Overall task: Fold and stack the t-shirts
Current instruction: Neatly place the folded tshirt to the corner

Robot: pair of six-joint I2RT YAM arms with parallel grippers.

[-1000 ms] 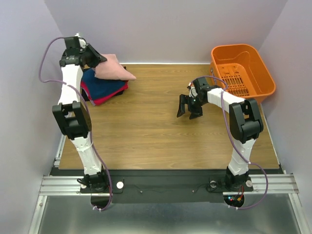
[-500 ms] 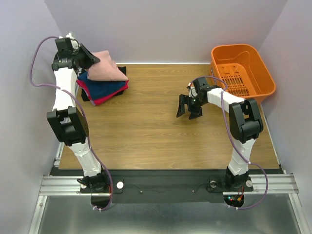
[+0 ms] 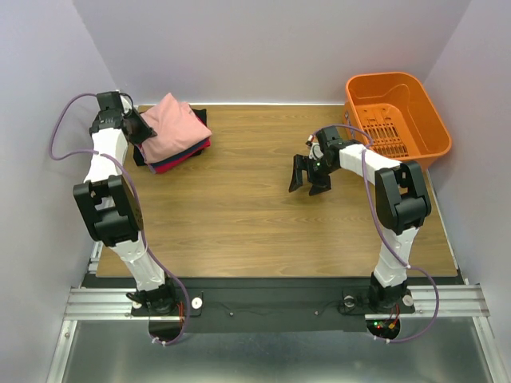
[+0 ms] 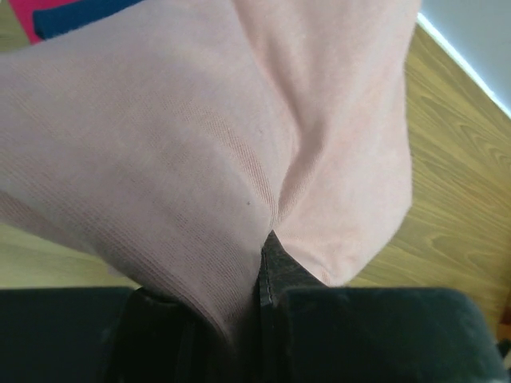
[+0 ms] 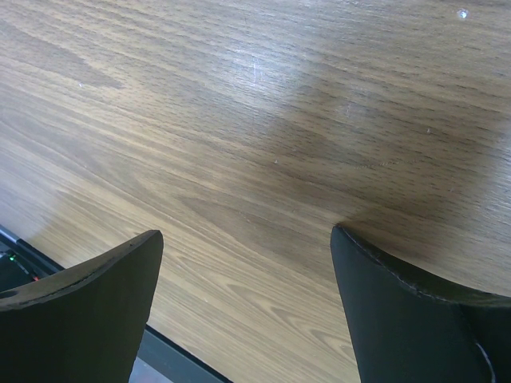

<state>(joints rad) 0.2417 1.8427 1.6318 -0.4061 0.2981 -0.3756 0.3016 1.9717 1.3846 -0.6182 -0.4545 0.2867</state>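
T-shirts: the dusty-pink soft-cloth t-shirt [image 3: 174,126] is draped over the top of a folded stack of cloth tees [image 3: 185,152] at the far-left corner of the brown wood-grain table [image 3: 239,215]. Its surface is rumpled rather than flat.

Stack: in the left wrist view a folded navy-blue tee [image 4: 76,17] and a folded magenta tee [image 4: 16,12] show past the pink cloth. In the top view, black cloth [image 3: 141,158] shows at the stack's left edge, under the other layers.

Left gripper [image 3: 132,128]: positioned at the left side of the stack. The wrist view shows its black fingers [image 4: 375,335] closed together, with a fold of the dusty-pink soft-cloth t-shirt pinched between them. The cloth runs from the pinch out across nearly the whole view.

Right gripper [image 3: 310,174]: positioned over bare table right of centre, well apart from the stack. Its black fingers [image 5: 80,319] stand wide apart with only wood between them, and it holds nothing.

Orange plastic laundry basket [image 3: 359,84]: standing at the far-right corner of the table, just beyond the right arm. No cloth is visible inside it.
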